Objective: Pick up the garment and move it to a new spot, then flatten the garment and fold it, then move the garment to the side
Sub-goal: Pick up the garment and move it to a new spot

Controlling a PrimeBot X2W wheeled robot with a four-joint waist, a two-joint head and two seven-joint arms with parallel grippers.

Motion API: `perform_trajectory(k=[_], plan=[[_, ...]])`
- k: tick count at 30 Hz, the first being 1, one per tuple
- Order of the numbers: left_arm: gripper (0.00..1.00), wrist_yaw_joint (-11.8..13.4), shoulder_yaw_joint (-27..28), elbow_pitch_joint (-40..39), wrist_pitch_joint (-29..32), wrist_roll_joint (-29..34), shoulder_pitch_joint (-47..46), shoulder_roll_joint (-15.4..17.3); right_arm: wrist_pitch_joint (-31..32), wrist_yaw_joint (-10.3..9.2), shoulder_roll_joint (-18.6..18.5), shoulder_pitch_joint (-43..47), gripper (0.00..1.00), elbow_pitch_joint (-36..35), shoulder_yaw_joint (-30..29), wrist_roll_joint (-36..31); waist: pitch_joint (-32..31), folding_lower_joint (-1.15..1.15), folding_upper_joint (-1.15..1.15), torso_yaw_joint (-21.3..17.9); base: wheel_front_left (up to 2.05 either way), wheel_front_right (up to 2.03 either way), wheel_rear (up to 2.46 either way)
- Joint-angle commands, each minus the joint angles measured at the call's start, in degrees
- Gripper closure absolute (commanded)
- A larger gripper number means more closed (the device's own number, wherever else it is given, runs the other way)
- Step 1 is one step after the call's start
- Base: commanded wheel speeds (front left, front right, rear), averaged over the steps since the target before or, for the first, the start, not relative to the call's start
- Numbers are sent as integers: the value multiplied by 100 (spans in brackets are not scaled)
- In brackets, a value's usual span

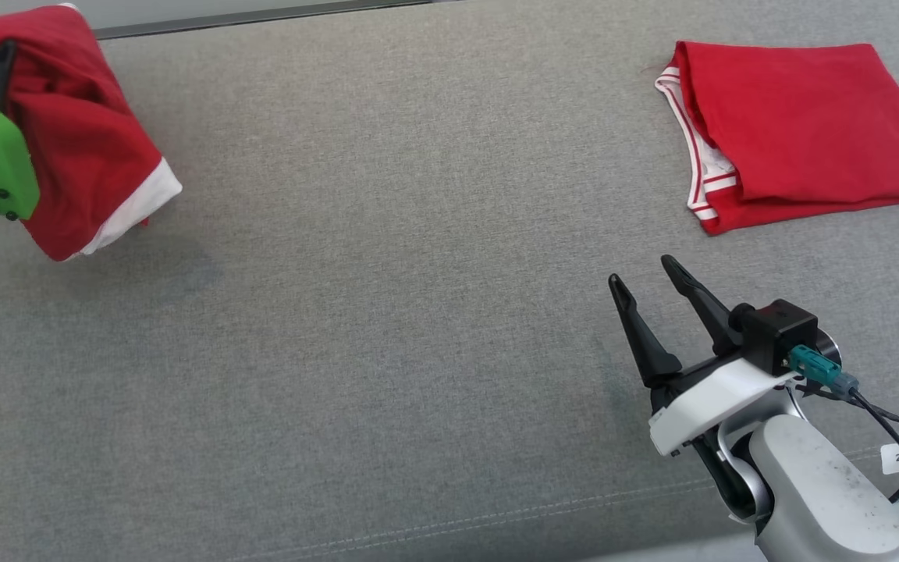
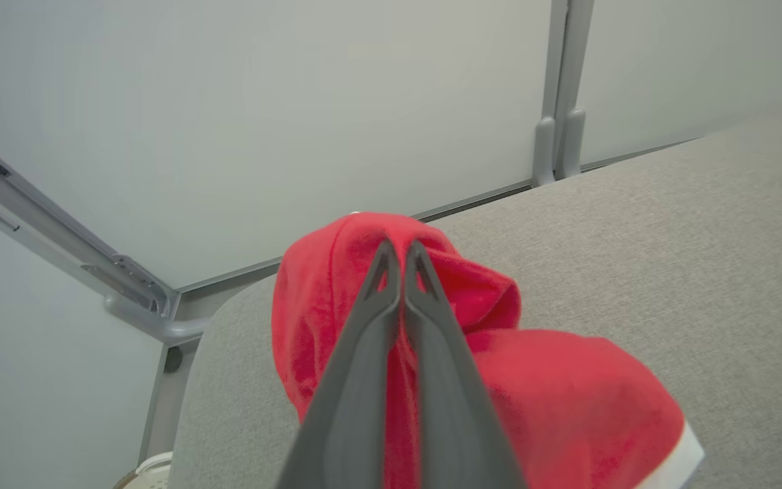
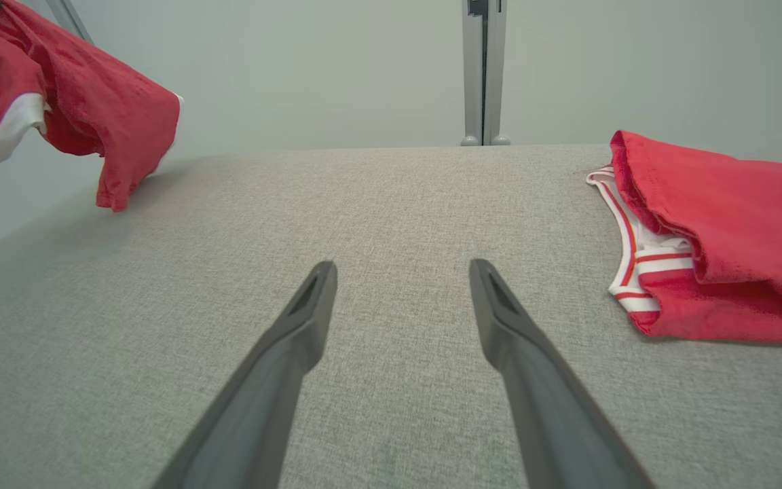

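A bunched red garment with a white hem [image 1: 83, 133] hangs at the far left corner of the grey upholstered surface [image 1: 387, 312]. The left gripper [image 2: 401, 248] is clamped on its upper folds, fingers pressed together. The cloth trails from that grip toward the near right, a red corner lowest; whether its low corner touches the fabric is unclear. Bare surface lies to its right, the likely place to set it down. The right gripper [image 1: 641, 271] waits well apart by the near right edge, fingers spread and holding nothing. A second red garment, folded [image 1: 801, 125], lies at the far right corner.
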Motion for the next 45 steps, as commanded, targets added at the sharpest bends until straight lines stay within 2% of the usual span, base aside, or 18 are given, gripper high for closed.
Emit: perform_trajectory(k=[1,9,20,25,30,37,45], plan=[[100,-9,-104,-173,-42,-58,-124,0,-17,-2,47,23,0,15,-14,10,-122,0,0,-144,0,0,0],[100,-9,-654,-1043,-91,-71,-122,-160,-17,-2,206,78,0,39,-57,20,-275,0,0,-451,0,0,0],[100,-5,-1146,-2028,-126,18,51,-634,-18,-2,319,82,0,36,-122,-2,-351,0,0,-692,0,0,0],[100,147,-1219,-2286,-208,17,248,-737,-18,-2,403,120,0,19,-178,-38,-327,0,0,-698,0,0,0],[100,271,-1213,-2185,-449,-123,677,-791,-18,-2,419,121,0,11,-272,-66,-270,0,0,-613,0,0,0],[100,459,-1283,-1663,-1126,-277,1605,-960,-18,-2,399,173,0,43,-321,-82,-297,0,0,-360,0,0,0],[100,313,-1412,-758,-1710,-446,2280,-1417,-17,-2,344,172,0,130,-227,-70,-423,0,0,-148,0,0,0]])
